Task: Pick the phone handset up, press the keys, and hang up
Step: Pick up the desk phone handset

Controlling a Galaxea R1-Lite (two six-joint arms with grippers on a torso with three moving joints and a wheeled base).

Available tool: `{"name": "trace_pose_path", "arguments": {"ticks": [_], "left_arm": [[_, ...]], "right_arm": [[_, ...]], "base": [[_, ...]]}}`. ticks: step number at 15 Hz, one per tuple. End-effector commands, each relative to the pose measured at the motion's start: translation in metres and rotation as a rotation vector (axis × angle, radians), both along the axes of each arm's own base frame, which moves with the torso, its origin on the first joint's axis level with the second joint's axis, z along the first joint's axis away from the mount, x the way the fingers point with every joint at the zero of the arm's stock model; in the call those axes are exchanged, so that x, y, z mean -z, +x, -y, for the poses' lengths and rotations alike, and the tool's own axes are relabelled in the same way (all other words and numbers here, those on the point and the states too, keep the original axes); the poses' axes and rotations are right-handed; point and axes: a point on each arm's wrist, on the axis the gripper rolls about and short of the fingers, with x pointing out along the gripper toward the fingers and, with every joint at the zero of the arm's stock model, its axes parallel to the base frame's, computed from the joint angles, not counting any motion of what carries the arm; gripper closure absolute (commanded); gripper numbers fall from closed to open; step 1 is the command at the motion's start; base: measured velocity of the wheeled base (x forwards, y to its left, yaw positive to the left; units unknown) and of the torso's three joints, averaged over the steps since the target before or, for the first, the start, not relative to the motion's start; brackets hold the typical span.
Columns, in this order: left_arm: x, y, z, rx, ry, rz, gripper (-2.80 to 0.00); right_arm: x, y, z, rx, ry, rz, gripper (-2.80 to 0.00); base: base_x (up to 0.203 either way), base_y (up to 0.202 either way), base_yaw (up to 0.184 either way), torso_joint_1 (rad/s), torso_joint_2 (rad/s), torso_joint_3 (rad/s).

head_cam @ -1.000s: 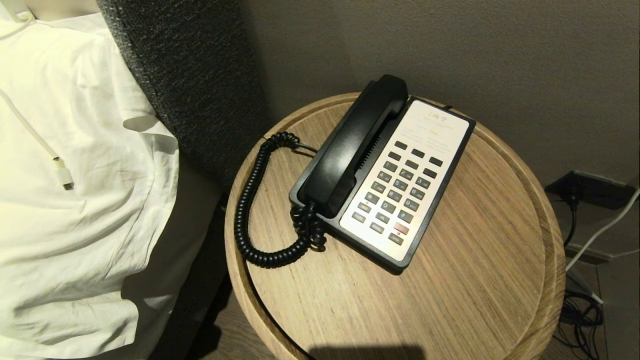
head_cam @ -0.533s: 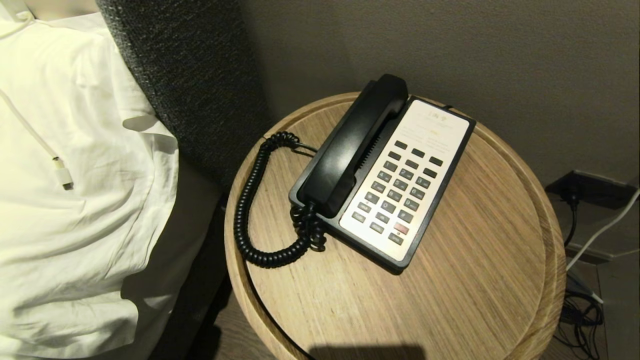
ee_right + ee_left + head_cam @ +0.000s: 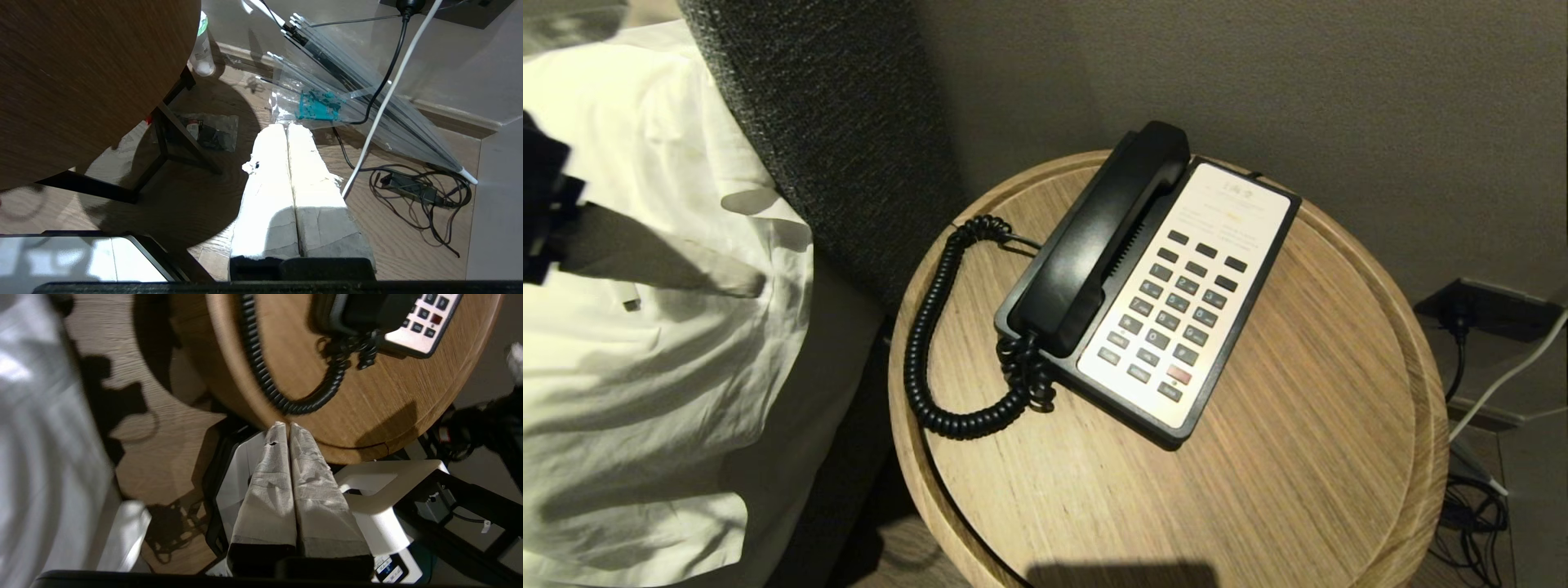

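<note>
Handset [image 3: 1098,237] lying on phone base [image 3: 1176,310], untouched. Left gripper [image 3: 286,426] hanging beside table [image 3: 367,416] edge, well apart from handset, fingers pressed together. Right gripper [image 3: 286,127] likewise together, near floor.

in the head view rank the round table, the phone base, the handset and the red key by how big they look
1. Round table
2. Phone base
3. Handset, nearly as long as the base but narrower
4. Red key

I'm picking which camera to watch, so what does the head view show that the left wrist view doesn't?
Only the head view shows the whole phone handset on its cradle, the full keypad and the white bedding. The left wrist view shows the left gripper, shut and empty, beside the table's near edge. Both show the coiled cord and the round wooden table.
</note>
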Motion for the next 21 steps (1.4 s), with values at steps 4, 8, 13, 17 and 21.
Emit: {"name": "trace_pose_path", "arguments": {"ticks": [4, 8, 13, 17, 21], "left_arm": [[0.022, 0.040, 0.093, 0.066, 0.098, 0.056, 0.00], [0.012, 0.029, 0.105, 0.013, 0.075, 0.166, 0.00], [0.008, 0.016, 0.122, 0.007, 0.046, 0.214, -2.80], [0.002, 0.013, 0.124, -0.030, 0.025, 0.270, -2.80], [0.004, 0.006, 0.137, 0.008, 0.032, 0.297, -2.80]], "right_arm": [[0.000, 0.000, 0.000, 0.000, 0.000, 0.000, 0.00], [0.000, 0.000, 0.000, -0.001, 0.000, 0.000, 0.00], [0.000, 0.000, 0.000, 0.000, 0.000, -0.001, 0.00], [0.000, 0.000, 0.000, 0.000, 0.000, -0.001, 0.00], [0.000, 0.000, 0.000, 0.000, 0.000, 0.000, 0.00]], "base": [[0.000, 0.000, 0.000, 0.000, 0.00, 0.000], [0.000, 0.000, 0.000, 0.000, 0.00, 0.000], [0.000, 0.000, 0.000, 0.000, 0.00, 0.000], [0.000, 0.000, 0.000, 0.000, 0.00, 0.000], [0.000, 0.000, 0.000, 0.000, 0.00, 0.000]]}}
